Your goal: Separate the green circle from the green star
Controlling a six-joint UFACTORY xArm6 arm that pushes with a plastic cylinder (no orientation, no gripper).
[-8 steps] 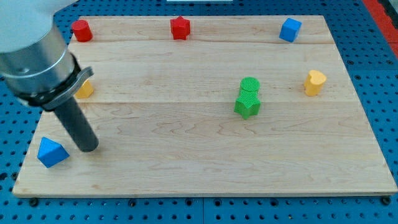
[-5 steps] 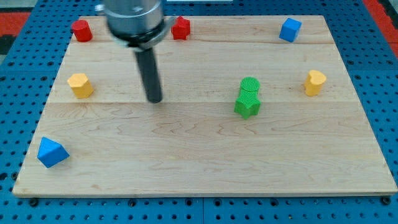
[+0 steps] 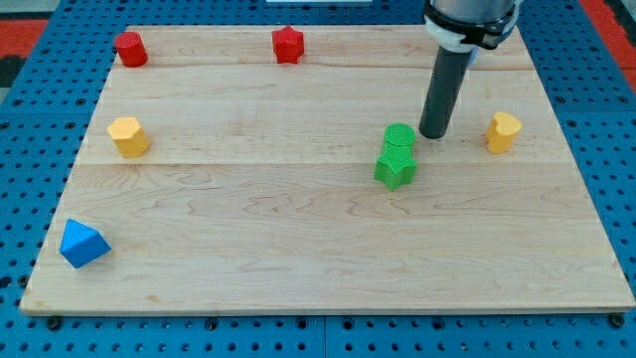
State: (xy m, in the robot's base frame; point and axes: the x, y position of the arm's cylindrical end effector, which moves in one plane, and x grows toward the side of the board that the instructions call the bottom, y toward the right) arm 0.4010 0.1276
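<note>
The green circle [image 3: 399,136] sits on the wooden board [image 3: 298,249], right of centre. The green star [image 3: 396,168] lies just below it and touches it. My tip [image 3: 432,132] is down on the board just to the right of the green circle, very close to it, with a thin gap. The dark rod rises from the tip toward the view's top.
A red block [image 3: 130,48] is at top left and a red star [image 3: 288,44] at top centre. A yellow block [image 3: 128,135] is at left, another yellow block [image 3: 503,131] at right. A blue triangle [image 3: 81,244] is at bottom left.
My tip has swept from the bottom left, past the board's upper middle, to just right of the green circle. The blue block at top right is now hidden behind the arm. No block moved.
</note>
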